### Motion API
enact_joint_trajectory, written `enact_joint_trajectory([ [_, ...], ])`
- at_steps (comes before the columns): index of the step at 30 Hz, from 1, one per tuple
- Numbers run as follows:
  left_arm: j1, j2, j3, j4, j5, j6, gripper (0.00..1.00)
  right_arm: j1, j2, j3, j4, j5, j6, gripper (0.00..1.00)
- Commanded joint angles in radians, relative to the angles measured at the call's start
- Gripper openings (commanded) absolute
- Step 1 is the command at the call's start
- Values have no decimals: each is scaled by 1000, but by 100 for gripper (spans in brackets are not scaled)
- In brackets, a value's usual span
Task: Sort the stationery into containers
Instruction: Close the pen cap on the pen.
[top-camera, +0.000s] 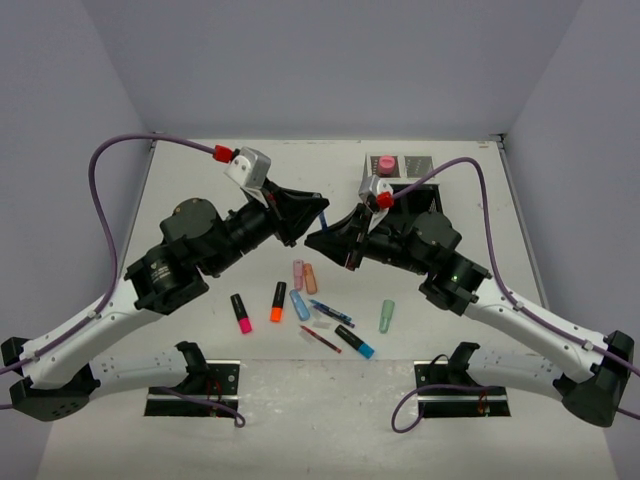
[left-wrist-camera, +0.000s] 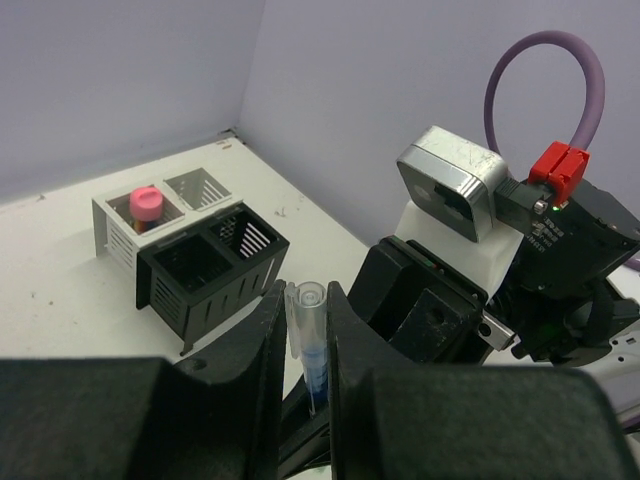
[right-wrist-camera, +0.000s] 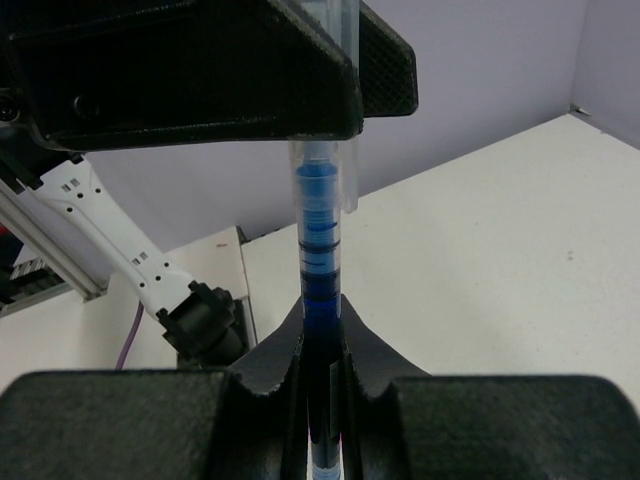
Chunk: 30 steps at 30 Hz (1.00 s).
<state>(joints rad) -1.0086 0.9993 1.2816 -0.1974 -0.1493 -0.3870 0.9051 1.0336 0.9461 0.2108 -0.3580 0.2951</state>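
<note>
The blue pen (left-wrist-camera: 308, 345) was held off the table (left-wrist-camera: 60, 300), between both pairs of fingers. The left gripper (left-wrist-camera: 307, 360) was closed on the clear cap end, with 1 finger touching each side and only the tip of the cap showing above them. The right gripper (right-wrist-camera: 320, 380) was closed on the dark blue barrel, just beside the left fingers along the same pen. So 2 grippers held 1 pen. I judged this to be a hand-over between the arms, though a pull on the cap was also possible; I could not tell which.

To do this step well, only 1 grip should open, and only when the other was firm. The left fingers held smooth clear plastic very near the end, so the pen could slip or tilt there. The right fingers should open slowly and draw back along the line of the pen, not sideways, so that it would not twist.

The black mesh organizer (left-wrist-camera: 170, 300) stood beyond the left fingers and to their left, well apart. A pink glue stick (left-wrist-camera: 146, 205) stood in 1 of its 2 pale compartments. A long pen would probably suit a taller compartment.
</note>
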Motion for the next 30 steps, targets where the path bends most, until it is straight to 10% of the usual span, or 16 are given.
enact_joint_trajectory([
  [1, 4, -17, -24, 36, 33, 17, 0, 6, -18, 69, 45, -3, 24, 0],
  [19, 2, -78, -317, 155, 68, -165, 0, 3, 214, 541, -84, 122, -45, 0],
  [26, 2, -114, -147, 13, -21, -50, 2, 5, 179, 226, 42, 81, 21, 0],
  [28, 2, -106, -64, -25, -37, -8, 18, 6, 169, 164, 80, 112, 38, 0],
  [30, 2, -107, -16, -48, -65, 17, 56, 2, 174, 115, 89, 160, 45, 0],
])
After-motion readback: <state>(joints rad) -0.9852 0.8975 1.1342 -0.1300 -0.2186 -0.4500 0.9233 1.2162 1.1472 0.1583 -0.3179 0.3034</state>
